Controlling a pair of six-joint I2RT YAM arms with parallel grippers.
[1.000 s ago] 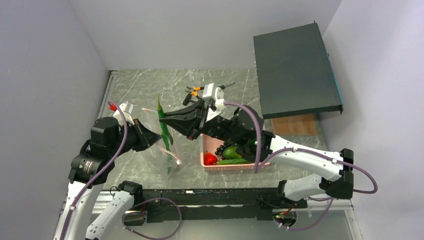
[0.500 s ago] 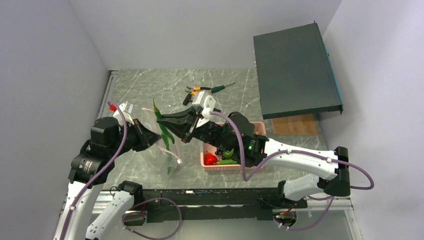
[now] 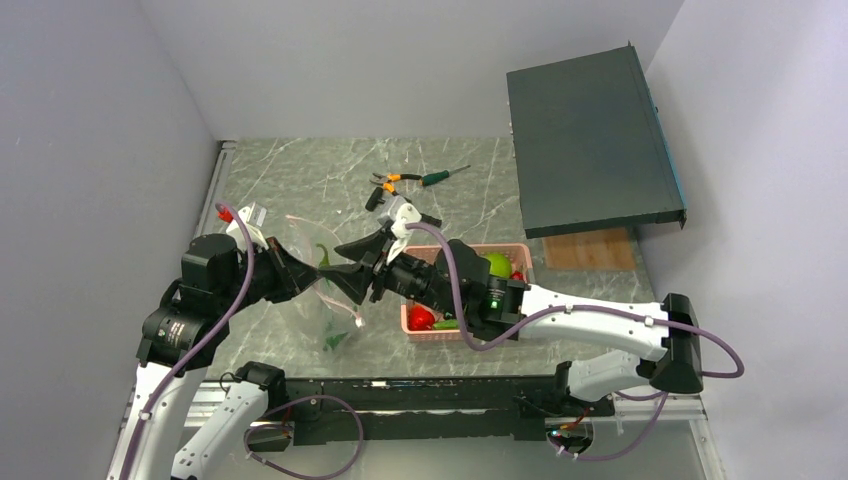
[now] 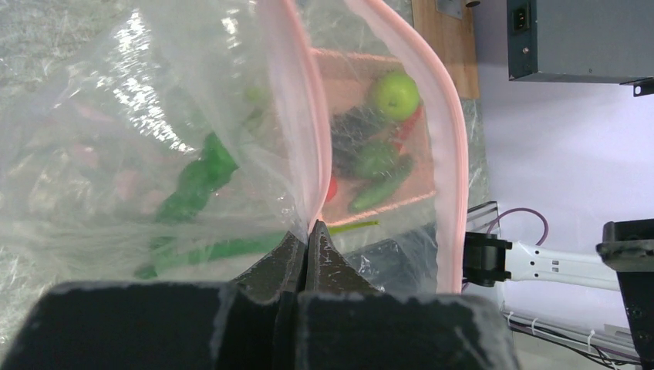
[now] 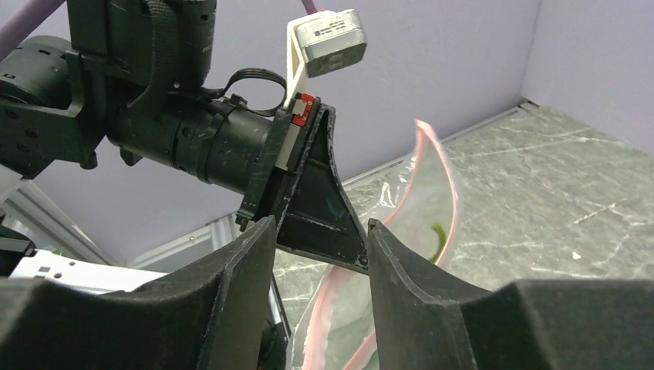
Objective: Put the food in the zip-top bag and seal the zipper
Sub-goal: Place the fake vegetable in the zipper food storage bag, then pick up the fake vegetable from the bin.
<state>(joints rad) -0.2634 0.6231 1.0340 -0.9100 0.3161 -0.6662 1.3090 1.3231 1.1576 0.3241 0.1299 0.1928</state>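
- The left gripper [image 4: 308, 231], at the lower centre of its wrist view, was closed tight. It pinched one lip of the zipper [image 4: 295, 116] on the zip-top bag [image 4: 116, 123].
- The zipper's other lip bowed away to the right, so the mouth stood agape.
- In the top view the bag [image 3: 305, 310] hung left of centre, its mouth held up above the marble table [image 3: 290, 170].
- Long green peppers [image 4: 197, 181] lay inside the bag, at the lower left of the left wrist view.
- The right gripper [image 3: 340, 278] sat at the bag's mouth, just beside the left one. Its fingers [image 5: 247, 262] were parted and held nothing.
- The rest of the food lay in the pink basket [image 3: 440, 336], right of centre. It included a green apple [image 3: 497, 264] and a red fruit [image 3: 421, 318].
- Orange-handled pliers [image 3: 392, 181] lay at the upper centre of the table.
- A dark box [image 3: 590, 140] filled the upper right.
- A small red tag [image 5: 305, 108] on the left wrist's camera mount was too small to read.
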